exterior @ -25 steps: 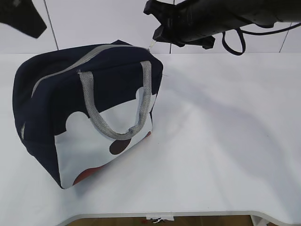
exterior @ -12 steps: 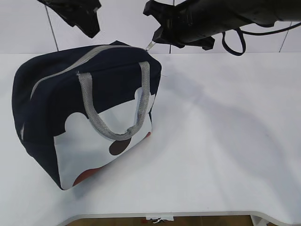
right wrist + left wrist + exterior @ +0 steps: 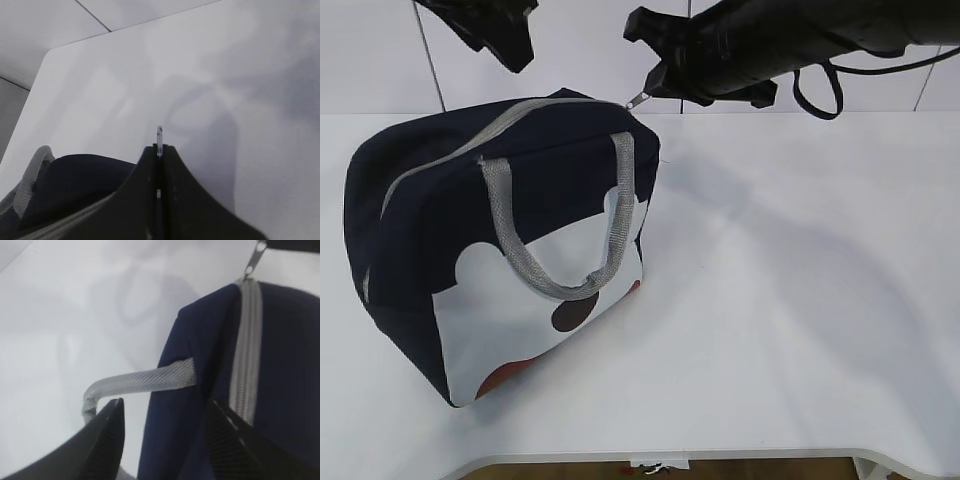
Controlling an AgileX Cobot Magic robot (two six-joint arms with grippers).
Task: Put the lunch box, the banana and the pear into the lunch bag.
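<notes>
The exterior camera stands in front of the table [image 3: 800, 330] at about chest height, looking down at a slant toward the back wall, far enough to take in the whole lunch bag [image 3: 500, 250]. The left wrist camera hangs close above the bag's top, looking down along the zipper [image 3: 246, 355] between its own fingers [image 3: 107, 440]. The right wrist camera sits close too, sighting past its closed fingertips [image 3: 159, 165] across the table. All three share the bag's zipper end with the zipper pull [image 3: 254, 259]

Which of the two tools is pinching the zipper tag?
The right tool, the one at the bag's top right corner, is shut on the zipper tag. The left tool hangs open over the bag, holding nothing.
</notes>
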